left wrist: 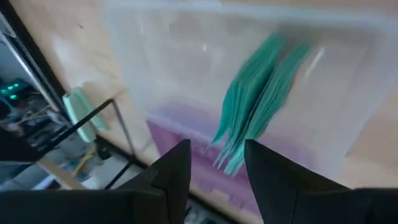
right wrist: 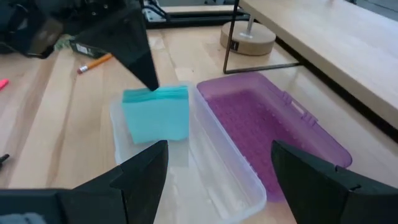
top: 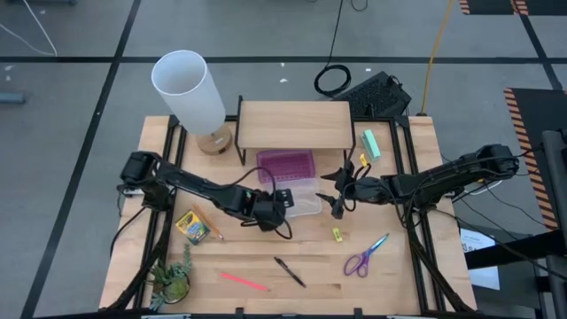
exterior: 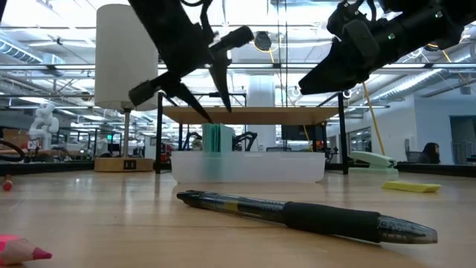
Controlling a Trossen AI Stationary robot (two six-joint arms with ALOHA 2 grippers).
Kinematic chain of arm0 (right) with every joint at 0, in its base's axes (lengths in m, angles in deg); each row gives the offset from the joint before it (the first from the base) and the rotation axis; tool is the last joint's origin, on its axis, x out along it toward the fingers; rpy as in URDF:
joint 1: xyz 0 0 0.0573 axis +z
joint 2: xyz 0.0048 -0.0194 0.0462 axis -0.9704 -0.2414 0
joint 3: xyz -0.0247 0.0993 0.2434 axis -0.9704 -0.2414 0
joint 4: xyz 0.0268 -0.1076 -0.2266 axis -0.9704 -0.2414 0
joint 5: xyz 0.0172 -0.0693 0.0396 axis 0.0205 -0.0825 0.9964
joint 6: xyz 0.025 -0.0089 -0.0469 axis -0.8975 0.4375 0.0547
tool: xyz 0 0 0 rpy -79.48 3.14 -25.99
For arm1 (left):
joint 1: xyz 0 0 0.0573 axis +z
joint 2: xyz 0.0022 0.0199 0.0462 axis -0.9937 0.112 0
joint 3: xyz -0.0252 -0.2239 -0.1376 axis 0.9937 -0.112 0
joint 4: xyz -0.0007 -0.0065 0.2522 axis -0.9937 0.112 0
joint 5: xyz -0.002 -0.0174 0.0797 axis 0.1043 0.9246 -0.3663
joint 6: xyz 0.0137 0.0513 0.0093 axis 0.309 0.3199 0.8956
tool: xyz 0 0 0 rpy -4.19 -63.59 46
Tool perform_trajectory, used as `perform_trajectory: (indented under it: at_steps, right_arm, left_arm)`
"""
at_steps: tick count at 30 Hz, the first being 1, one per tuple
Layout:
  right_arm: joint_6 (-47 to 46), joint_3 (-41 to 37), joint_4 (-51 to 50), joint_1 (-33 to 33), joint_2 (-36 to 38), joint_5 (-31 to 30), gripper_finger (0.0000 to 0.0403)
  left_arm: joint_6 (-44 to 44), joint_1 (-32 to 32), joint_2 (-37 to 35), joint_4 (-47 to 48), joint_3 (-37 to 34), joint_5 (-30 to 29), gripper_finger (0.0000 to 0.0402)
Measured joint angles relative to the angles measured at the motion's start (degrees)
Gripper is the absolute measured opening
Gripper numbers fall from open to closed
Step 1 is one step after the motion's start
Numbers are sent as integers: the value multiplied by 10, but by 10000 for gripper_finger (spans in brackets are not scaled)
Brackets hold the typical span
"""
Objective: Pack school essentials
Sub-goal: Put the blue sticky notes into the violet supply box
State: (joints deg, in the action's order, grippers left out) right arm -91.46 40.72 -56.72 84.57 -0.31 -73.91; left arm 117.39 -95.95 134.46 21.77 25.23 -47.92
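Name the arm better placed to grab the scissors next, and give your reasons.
Right, probably. The scissors lie on the table's right half, just below the open right gripper. The left gripper, open too, hangs over the clear box, farther away.

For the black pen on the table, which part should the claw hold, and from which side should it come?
Probably the bare middle of the black pen barrel, coming straight down from above. It lies flat and diagonal on the table, nothing touching it, so the fingers should close across its thin width.
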Motion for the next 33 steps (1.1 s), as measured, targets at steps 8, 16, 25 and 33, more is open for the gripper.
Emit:
perform_trajectory:
  at_steps: [8,16,25,33]
  right_arm:
    - [0,0,-5,-2,0,0,276]
    - [0,0,-6,-4,0,0,276]
    - [0,0,-6,-4,0,0,276]
    - [-1,0,-6,-4,0,0,276]
  left_arm:
    - [53,2,7,11,0,-2,154]
    - [114,2,10,-4,0,9,154]
    - [101,2,10,-8,0,54,154]
    - [69,3,27,3,-1,71,149]
